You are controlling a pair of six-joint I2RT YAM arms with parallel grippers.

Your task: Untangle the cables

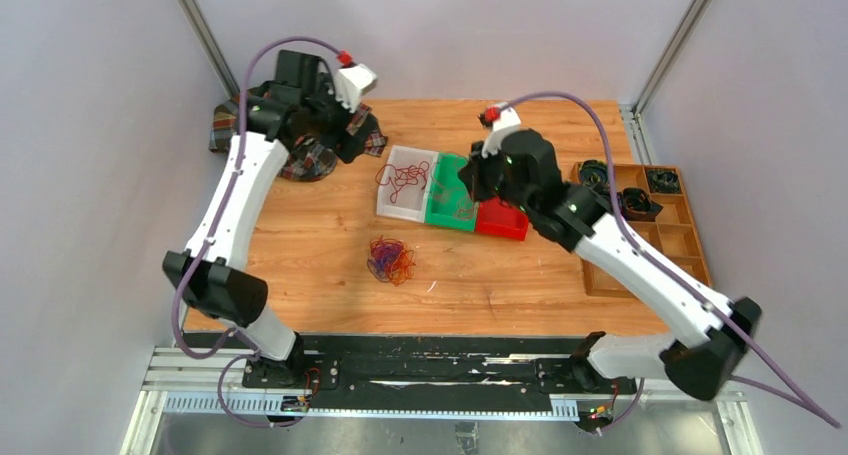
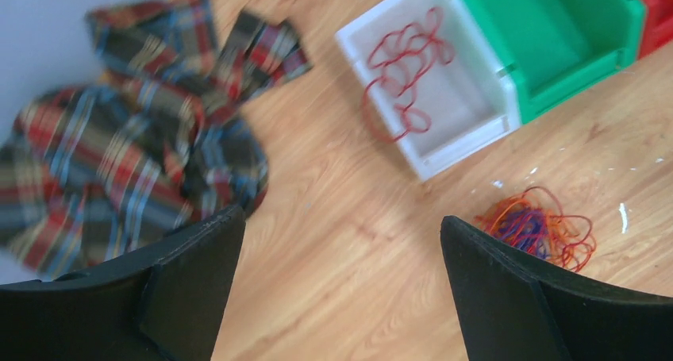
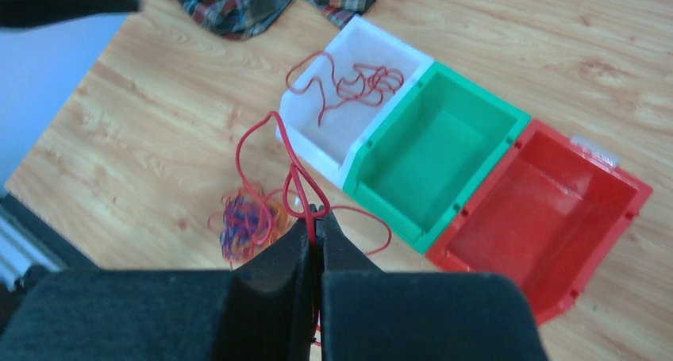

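Note:
A loose tangle of red, orange and purple cables (image 1: 390, 260) (image 2: 544, 226) (image 3: 250, 218) lies on the wooden table. A single red cable (image 3: 274, 143) is pinched in my right gripper (image 3: 317, 216), which is shut on it above the table, near the bins; its loops rise beyond the fingertips. More red cable (image 1: 403, 180) (image 2: 405, 75) (image 3: 357, 87) lies in the white bin (image 1: 385, 203) (image 2: 476, 135) (image 3: 313, 143). My left gripper (image 1: 352, 133) (image 2: 341, 218) is open and empty at the back left, above the plaid cloth.
A green bin (image 1: 440, 215) (image 3: 444, 151) and a red bin (image 1: 503, 225) (image 3: 548, 210) stand right of the white one. A plaid cloth (image 1: 310, 155) (image 2: 135, 155) (image 3: 262, 0) lies at the back left. A wooden compartment tray (image 1: 690, 240) sits at the right edge.

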